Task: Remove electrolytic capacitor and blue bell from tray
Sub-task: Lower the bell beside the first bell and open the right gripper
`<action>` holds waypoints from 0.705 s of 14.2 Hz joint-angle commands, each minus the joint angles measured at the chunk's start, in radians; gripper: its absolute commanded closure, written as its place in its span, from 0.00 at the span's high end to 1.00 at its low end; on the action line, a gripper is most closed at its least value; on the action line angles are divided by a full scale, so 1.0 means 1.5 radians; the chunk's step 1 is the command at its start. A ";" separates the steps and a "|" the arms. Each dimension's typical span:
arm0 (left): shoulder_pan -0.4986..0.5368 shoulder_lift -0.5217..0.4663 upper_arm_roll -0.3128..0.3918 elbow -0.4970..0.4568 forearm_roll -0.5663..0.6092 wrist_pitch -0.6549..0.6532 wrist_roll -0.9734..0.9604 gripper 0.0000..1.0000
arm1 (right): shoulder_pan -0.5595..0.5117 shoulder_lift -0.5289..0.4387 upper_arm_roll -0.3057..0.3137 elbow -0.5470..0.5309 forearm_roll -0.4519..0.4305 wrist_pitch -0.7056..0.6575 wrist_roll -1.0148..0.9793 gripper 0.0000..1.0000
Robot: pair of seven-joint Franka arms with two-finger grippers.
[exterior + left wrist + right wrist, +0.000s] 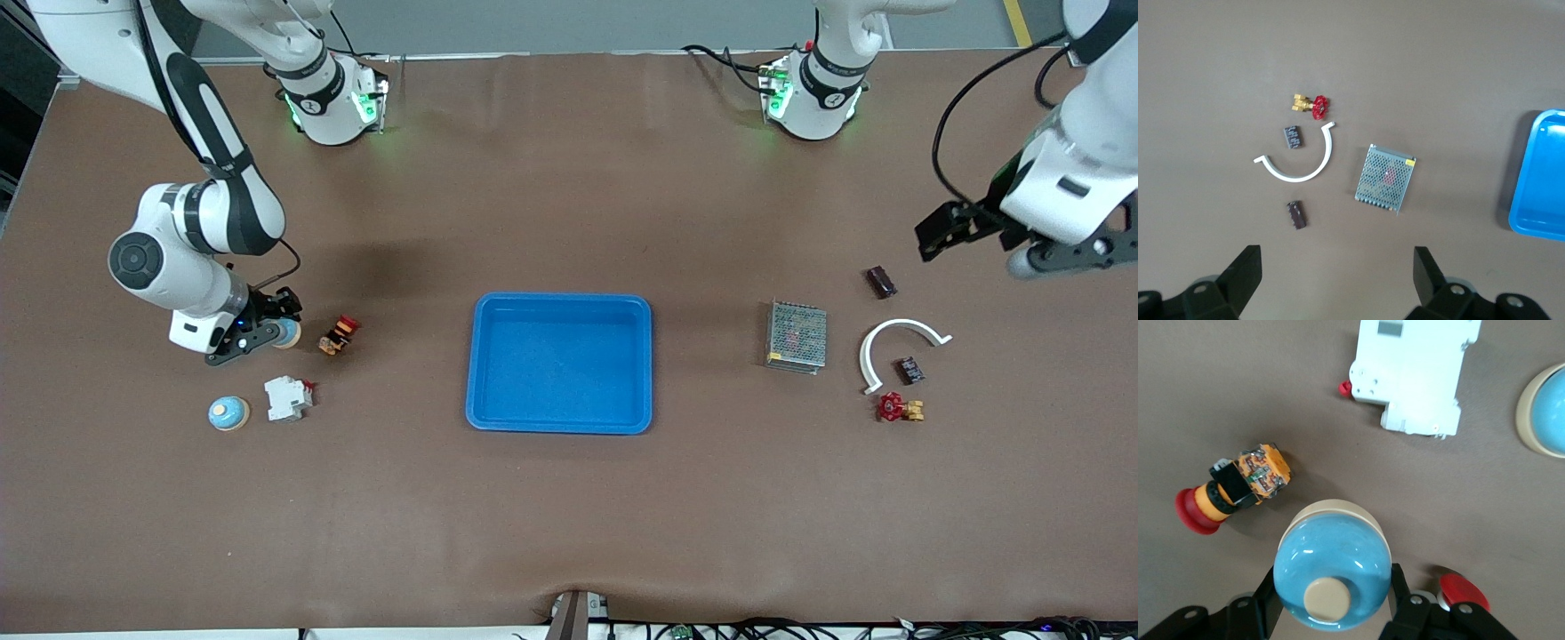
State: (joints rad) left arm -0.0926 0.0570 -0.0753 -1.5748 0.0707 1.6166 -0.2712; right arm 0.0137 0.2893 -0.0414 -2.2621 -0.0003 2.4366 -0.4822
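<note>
We note the right gripper (1331, 600) with its black fingers (1268, 603) pinched on the flanks of a blue bell (1332, 572), a glossy dome with a cream button on top and a cream rim. In the front view that bell (286, 333) sits low at the right arm's end of the desk, just beside an orange push-button switch (340, 334) with a red cap. The right wrist view gives detail the front view lacks: the switch (1238, 487) has a black clip and a metal-sided orange body. It also shows a white moulded plastic breaker (1415, 373) and the edge of a second blue bell (1546, 410). In the front view that second bell (228, 413) lies nearer the camera, beside the breaker (287, 397).

The left gripper (1338, 273) hangs over the left arm's end of the desk, fingers (1245, 270) spread wide and holding nothing. Its wrist view shows a small dark rectangular capacitor (1296, 215), a white curved plastic clip (1305, 175), a dark chip (1293, 136), a brass valve with red handwheel (1311, 104), a perforated metal power supply (1385, 177), and one end of the blue tray (1541, 180).

The blue tray (560, 427), smooth plastic with rounded corners, sits mid-desk.
</note>
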 commanded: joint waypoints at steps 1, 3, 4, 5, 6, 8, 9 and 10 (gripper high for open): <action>-0.001 0.004 0.005 0.015 -0.013 0.006 0.001 1.00 | -0.015 0.011 0.012 -0.005 -0.002 0.013 -0.013 0.27; 0.001 -0.022 0.007 0.007 -0.014 -0.009 0.007 1.00 | -0.014 0.021 0.012 -0.005 -0.002 0.023 -0.013 0.27; 0.006 -0.034 0.007 0.007 -0.014 -0.021 0.009 1.00 | -0.014 0.027 0.012 -0.005 -0.002 0.029 -0.013 0.27; 0.011 -0.047 0.005 0.007 -0.014 -0.036 0.012 1.00 | -0.013 0.031 0.012 -0.005 -0.002 0.035 -0.015 0.27; 0.011 -0.060 0.006 0.004 -0.020 -0.046 0.012 1.00 | -0.013 0.037 0.012 -0.005 -0.002 0.039 -0.018 0.28; 0.011 -0.086 0.005 -0.011 -0.026 -0.058 0.013 1.00 | -0.013 0.045 0.012 -0.005 -0.002 0.051 -0.019 0.28; 0.011 -0.102 0.005 -0.028 -0.026 -0.058 0.014 1.00 | -0.013 0.049 0.012 -0.004 -0.002 0.053 -0.020 0.29; 0.011 -0.117 0.005 -0.043 -0.027 -0.058 0.018 1.00 | -0.012 0.054 0.012 -0.005 -0.001 0.062 -0.019 0.30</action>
State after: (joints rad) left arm -0.0786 -0.0598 -0.0719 -1.5737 0.0540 1.5274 -0.2685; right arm 0.0136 0.3639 -0.0386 -2.2631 -0.0003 2.5049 -0.4963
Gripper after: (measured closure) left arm 0.000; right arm 0.344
